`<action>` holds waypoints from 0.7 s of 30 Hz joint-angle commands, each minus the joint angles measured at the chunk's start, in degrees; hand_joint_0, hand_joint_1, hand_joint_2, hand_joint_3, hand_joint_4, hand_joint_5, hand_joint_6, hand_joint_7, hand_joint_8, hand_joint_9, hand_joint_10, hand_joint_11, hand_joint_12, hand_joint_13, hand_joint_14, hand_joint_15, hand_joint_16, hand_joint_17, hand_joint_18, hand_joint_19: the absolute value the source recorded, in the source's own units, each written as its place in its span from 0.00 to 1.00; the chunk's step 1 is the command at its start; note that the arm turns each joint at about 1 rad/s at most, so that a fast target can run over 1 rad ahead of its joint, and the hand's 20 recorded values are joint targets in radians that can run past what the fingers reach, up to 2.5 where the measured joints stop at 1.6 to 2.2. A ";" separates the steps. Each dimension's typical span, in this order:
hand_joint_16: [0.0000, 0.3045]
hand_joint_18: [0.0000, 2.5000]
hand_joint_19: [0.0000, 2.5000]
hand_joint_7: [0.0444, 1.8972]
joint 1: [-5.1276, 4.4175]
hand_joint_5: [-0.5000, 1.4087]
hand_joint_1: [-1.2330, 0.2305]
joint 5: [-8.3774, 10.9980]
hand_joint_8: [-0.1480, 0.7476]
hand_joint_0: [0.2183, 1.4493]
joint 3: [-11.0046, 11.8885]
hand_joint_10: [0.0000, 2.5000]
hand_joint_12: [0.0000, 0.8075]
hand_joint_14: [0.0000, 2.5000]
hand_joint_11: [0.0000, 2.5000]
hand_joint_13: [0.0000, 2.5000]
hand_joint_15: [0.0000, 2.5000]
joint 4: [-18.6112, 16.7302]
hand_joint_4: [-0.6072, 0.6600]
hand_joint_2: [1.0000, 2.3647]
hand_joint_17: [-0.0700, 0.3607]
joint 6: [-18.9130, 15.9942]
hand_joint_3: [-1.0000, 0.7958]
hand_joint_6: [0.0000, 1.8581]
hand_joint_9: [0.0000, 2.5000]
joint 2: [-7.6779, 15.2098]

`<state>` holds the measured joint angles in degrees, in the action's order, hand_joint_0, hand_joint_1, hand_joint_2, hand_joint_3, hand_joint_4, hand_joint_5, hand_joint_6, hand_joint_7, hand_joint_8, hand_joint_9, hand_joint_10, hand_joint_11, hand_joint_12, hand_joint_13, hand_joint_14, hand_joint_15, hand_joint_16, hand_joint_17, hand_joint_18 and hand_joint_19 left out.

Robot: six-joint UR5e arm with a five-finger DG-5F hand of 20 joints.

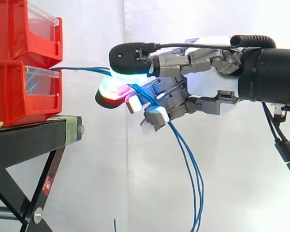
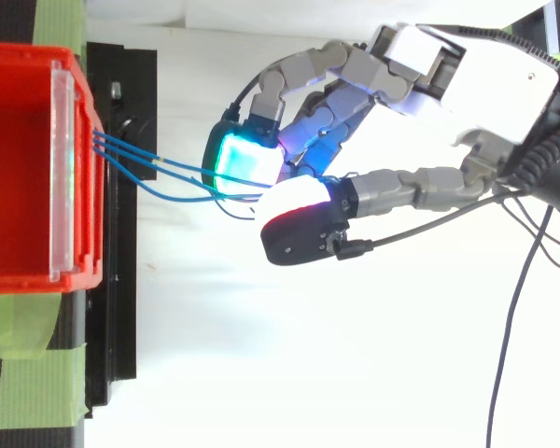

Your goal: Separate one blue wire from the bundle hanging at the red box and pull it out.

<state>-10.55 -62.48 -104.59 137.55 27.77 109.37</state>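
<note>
**Pinching the blue wires (image 1: 82, 69) beside the red box (image 1: 19, 94)**

My robot hand (image 1: 210, 84) curls round them, pads (image 1: 117, 91) pinching near the box front so a pull draws straight outward. Beyond my grip they hang slack. Whether only one is caught, I cannot tell.

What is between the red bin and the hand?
Just blue wires, stretched from the red bin to the hand; the top view shows several crossing the gap.
</note>
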 commanded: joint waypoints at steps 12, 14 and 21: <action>0.18 0.36 0.27 0.47 0.00 0.15 0.25 0.08 0.55 0.31 0.00 0.01 0.48 0.01 0.43 0.54 0.48 0.00 0.64 0.00 0.45 0.00 0.30 0.48 0.38 0.06; 0.18 0.37 0.27 0.46 0.00 0.15 0.30 0.08 0.56 0.28 0.00 0.01 0.49 0.01 0.43 0.54 0.48 0.00 0.65 0.00 0.45 0.00 0.29 0.48 0.39 -0.03; 0.18 0.37 0.28 0.46 -0.09 0.15 0.36 -0.01 0.57 0.29 0.00 0.01 0.49 0.01 0.43 0.55 0.48 0.00 0.65 0.00 0.46 0.00 0.31 0.48 0.40 -0.03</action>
<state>-10.57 -62.48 -104.59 137.55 27.77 109.37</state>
